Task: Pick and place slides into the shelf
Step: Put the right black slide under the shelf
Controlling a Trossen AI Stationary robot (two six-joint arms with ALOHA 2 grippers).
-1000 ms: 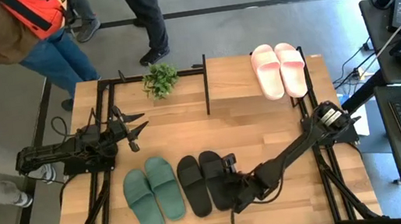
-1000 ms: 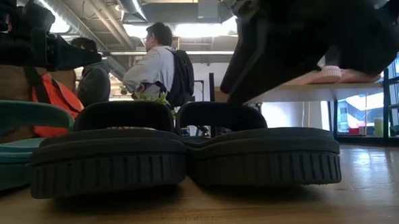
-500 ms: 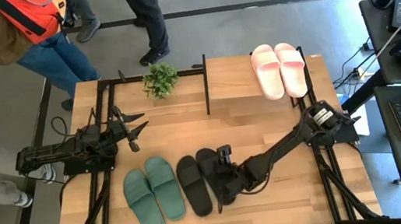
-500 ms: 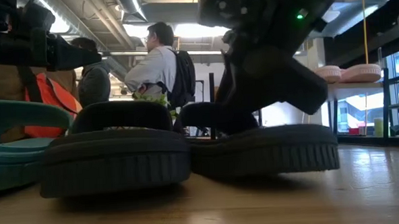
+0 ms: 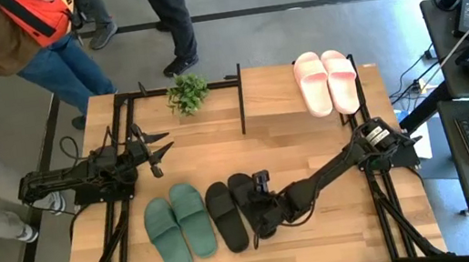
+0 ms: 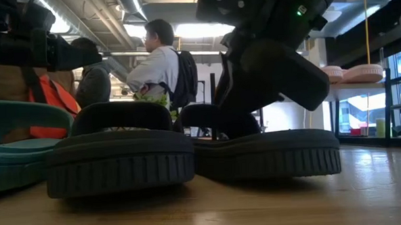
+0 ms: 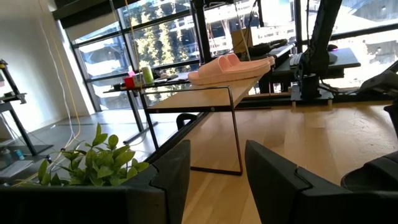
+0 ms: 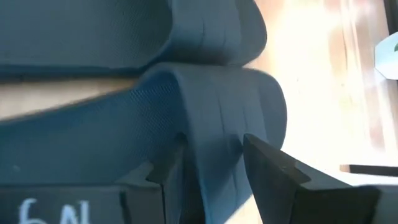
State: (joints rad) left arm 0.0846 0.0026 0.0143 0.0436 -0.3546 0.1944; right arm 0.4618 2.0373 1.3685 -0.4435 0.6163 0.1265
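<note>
Two black slides [image 5: 226,217] lie side by side on the tabletop near the near edge. The green pair [image 5: 177,227] lies just to their left. The pink pair [image 5: 326,81] rests sole down on the shelf [image 5: 271,98] top plank at the far right. My right gripper [image 5: 256,212] is low over the right-hand black slide [image 6: 267,154], open, with that slide's strap [image 8: 211,124] between its fingers. My left gripper [image 5: 164,150] hangs open over the table's left side, apart from everything. My right gripper [image 8: 214,155] comes slanting down from the table's right, with one finger [image 8: 165,171] on each side of the right black slide's strap [image 8: 214,168]. The slide lies flat on the table. Whether the fingers touch the strap I cannot tell.
A small green plant [image 5: 187,93] stands at the far edge, left of the shelf. Black frame rails run along both sides of the table [image 5: 310,148]. People stand beyond the far left corner. Bare wood lies between the slides and the shelf.
My right gripper moved toward the far edge and slightly down, from over the near end of the right black slide to its strap. The two black slides shifted slightly on the table, the right one nudged a little toward the far edge.
</note>
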